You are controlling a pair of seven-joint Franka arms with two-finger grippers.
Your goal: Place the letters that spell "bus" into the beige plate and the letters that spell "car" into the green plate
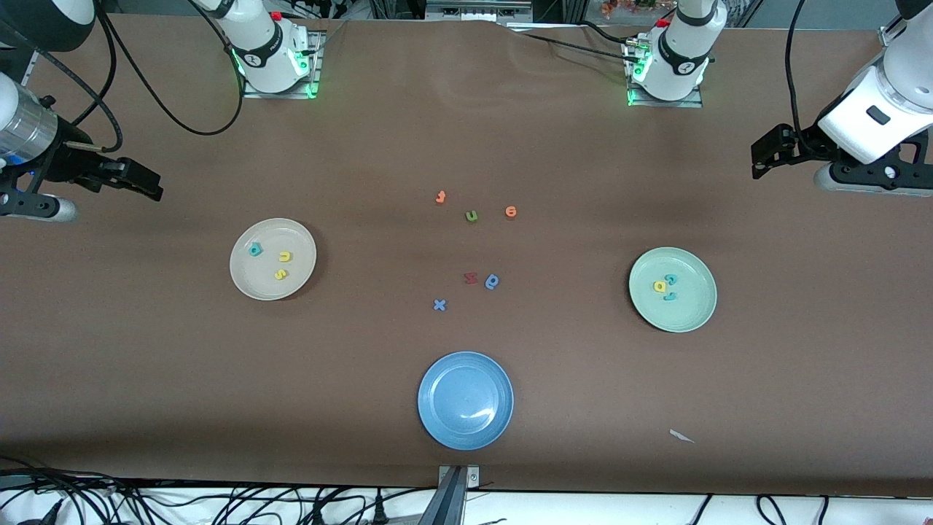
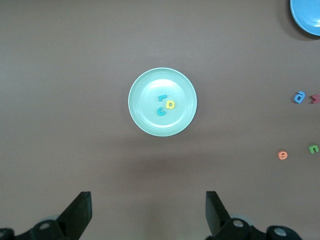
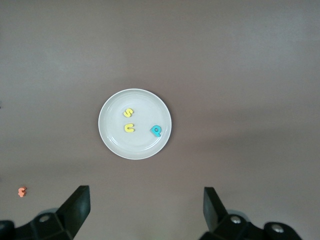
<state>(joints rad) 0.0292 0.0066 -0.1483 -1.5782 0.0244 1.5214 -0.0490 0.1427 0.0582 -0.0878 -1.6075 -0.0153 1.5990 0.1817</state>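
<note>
Teal b (image 1: 255, 250), yellow u (image 1: 285, 256), yellow s (image 1: 280, 274) lie in beige plate (image 1: 248, 281); c (image 1: 670, 278), a (image 1: 659, 286), r (image 1: 671, 295) in green plate (image 1: 692, 310). Blue plate (image 1: 437, 423) nearest camera; loose letters (image 1: 471, 216) mid-table between plates. Left gripper (image 2: 148, 212) and right gripper (image 3: 145, 210) spread, holding nothing, each over bare table at its own end

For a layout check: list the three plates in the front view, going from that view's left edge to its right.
beige plate → blue plate → green plate
</note>
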